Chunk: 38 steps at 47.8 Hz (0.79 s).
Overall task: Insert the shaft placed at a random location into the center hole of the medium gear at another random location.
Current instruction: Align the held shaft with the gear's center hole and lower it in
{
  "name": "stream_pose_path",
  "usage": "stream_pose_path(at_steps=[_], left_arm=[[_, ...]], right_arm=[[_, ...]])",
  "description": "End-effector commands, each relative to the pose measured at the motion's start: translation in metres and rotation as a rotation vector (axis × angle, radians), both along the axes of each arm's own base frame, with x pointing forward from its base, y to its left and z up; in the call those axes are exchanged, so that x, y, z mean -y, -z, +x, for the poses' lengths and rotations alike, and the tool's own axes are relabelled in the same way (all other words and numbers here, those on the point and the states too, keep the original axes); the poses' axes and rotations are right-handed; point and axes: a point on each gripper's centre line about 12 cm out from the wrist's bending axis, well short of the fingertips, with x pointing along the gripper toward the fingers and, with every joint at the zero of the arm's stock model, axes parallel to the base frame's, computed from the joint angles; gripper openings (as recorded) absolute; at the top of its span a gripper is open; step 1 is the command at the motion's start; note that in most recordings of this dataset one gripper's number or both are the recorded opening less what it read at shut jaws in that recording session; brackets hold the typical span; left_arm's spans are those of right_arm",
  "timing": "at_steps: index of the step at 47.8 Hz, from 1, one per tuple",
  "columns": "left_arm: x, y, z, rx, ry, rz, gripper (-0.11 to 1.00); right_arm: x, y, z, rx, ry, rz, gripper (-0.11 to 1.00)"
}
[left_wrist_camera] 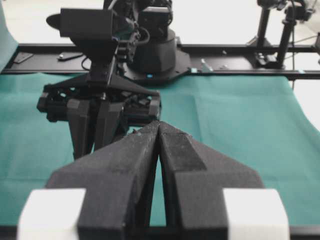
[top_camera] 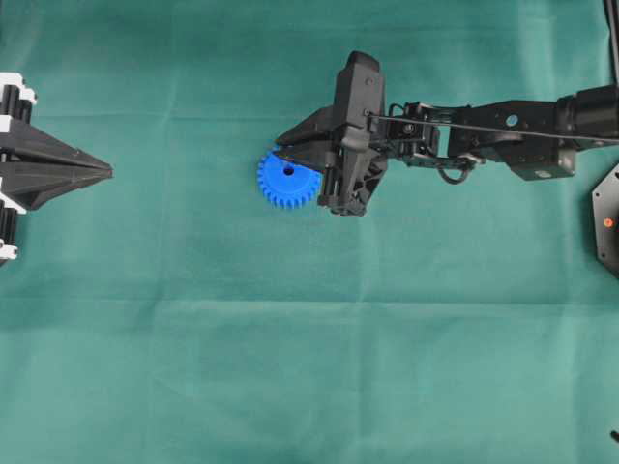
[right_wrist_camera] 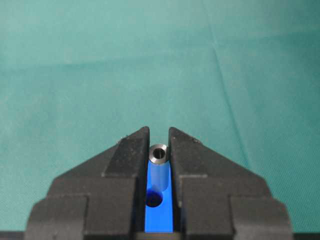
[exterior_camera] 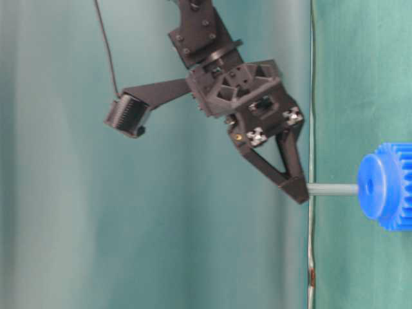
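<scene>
Right gripper point(right_wrist_camera: 159, 145) clamped on the shaft point(right_wrist_camera: 159, 153), pin pinched upright between the finger pads, over the medium gear point(top_camera: 288, 181), which lies on the green cloth point(top_camera: 193, 338) somewhat above the middle, just left of the centre line. In the table-level view, lower end of the shaft meeting the hub; seated or merely resting on it, impossible to tell. In the right wrist view, center hole point(right_wrist_camera: 154, 201) showing beside the pin, hinting at an offset. Left gripper point(left_wrist_camera: 159, 150) pressed together, holding nothing, parked at the left edge. Risks, as a judgement: pushing down while offset, pin skidding across the hub, tilting in the grip, or nudging the light gear sideways; letting go early, pin toppling.
</scene>
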Motion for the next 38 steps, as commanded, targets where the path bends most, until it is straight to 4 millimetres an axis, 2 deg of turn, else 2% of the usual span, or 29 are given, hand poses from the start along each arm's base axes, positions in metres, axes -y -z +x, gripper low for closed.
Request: stream_pose_path(at_steps=[1, 17, 38], left_arm=[[0.000, -0.008, 0.003, 0.020, 0.002, 0.000, 0.00], [0.001, -0.008, 0.003, 0.017, 0.003, 0.001, 0.00], [0.000, -0.007, 0.003, 0.012, 0.002, -0.002, 0.00]], right_arm=[[-0.001, -0.023, 0.004, 0.048, -0.004, -0.009, 0.12], [-0.003, -0.020, 0.005, 0.036, -0.009, -0.005, 0.12], [-0.003, 0.004, 0.008, -0.010, -0.003, 0.008, 0.12]])
